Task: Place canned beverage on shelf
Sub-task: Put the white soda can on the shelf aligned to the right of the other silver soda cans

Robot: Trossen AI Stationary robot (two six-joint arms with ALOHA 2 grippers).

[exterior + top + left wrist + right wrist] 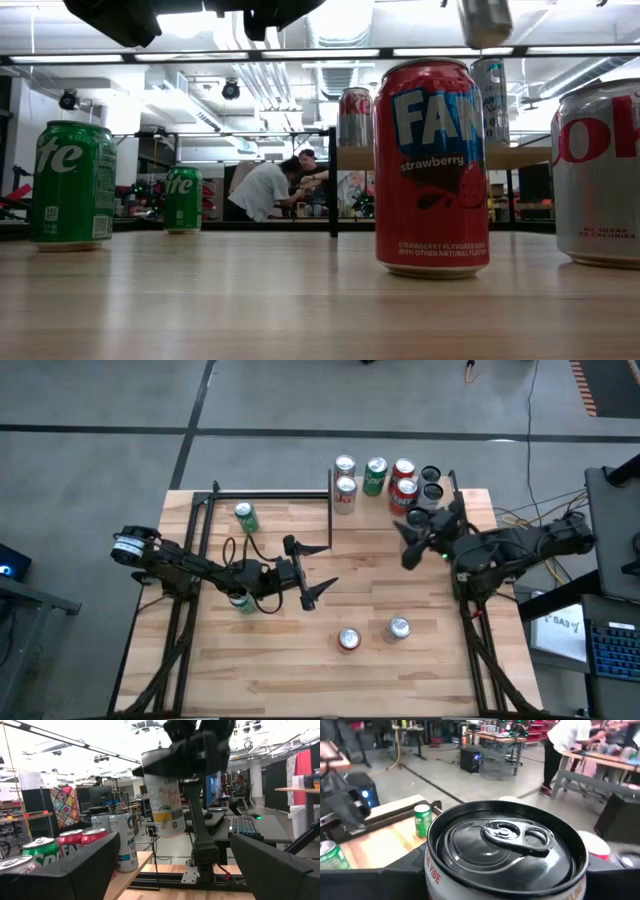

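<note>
Near the tabletop's right edge, the right gripper (412, 540) holds a black-topped can (506, 850) upright off the wood. From it, the shelf (265, 520) lies just beyond, on the table's far side. Beside that shelf, the left gripper (310, 572) stands wide and empty.

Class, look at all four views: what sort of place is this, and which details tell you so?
Probably a robotics lab or workshop: a butcher-block wooden worktable carrying two dark robot arms, workbenches with a person in a white shirt behind, and exposed ceiling ducts.
</note>
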